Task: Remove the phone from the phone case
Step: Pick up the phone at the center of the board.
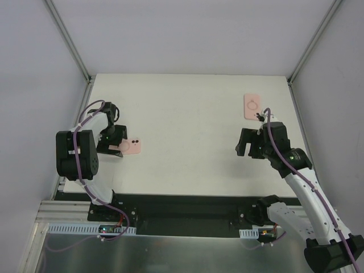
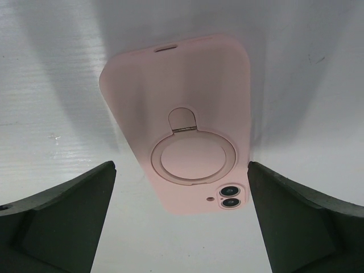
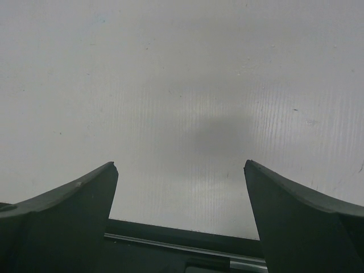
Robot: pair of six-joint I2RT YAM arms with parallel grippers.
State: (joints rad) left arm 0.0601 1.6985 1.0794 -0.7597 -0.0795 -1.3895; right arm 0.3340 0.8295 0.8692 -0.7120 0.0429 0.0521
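Left wrist view: pink case [image 2: 187, 85] lies back-up on the white table [image 1: 187, 125], ring stand [image 2: 193, 159] folded flat. The phone [image 2: 230, 197] shows only as two lenses through the corner cutout. In the top view it sits on the left side, just in front of the left gripper [image 1: 114, 147].

Left gripper [image 2: 181, 165]: jaws spread wide, holding nothing. The lens end of the case lies between the fingers [image 2: 68, 216]. The right-hand finger is just beside the case edge; I cannot tell whether it touches.

Right gripper [image 3: 181, 165]: also wide open and empty, over bare table on the right side, well apart from the phone.

Second pink ringed item [image 1: 252, 106] lies at the far right. Cannot tell whether it is a spare case or holds anything.

Handling, my judgement:
- The case looks like matte silicone, so soft, stretchy and grippy, not slippery. Its lip should peel back at a corner.
- The phone inside is stiff and moderately heavy, with glass, so it should not be dropped or bent.
- Lying flat, the pair offers little for fingers to get under. The long edges are the natural hold.
- Likely plan: one gripper pinches across the long edges to steady it while the other works a corner lip, probably at the lens end.
- The ring could be a handle, but it may pull the case without freeing the phone.
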